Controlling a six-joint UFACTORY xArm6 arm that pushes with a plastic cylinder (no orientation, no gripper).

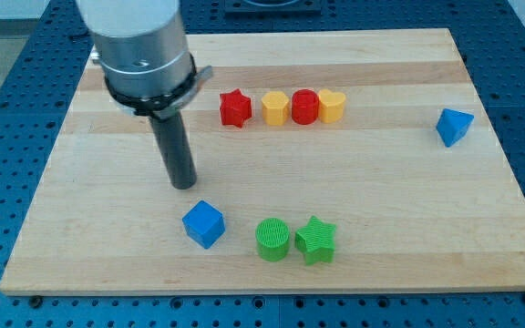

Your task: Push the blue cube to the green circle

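The blue cube (203,223) sits near the view's bottom, left of centre. The green circle (272,239) is a short gap to its right, with a green star (316,240) touching the circle's right side. My tip (183,183) rests on the board just above and slightly left of the blue cube, a small gap from it.
A row stands near the view's top: red star (235,107), yellow hexagon (275,107), red circle (304,107), yellow heart (332,106). A blue triangle block (453,126) lies at the right. The wooden board (399,210) ends just below the green blocks.
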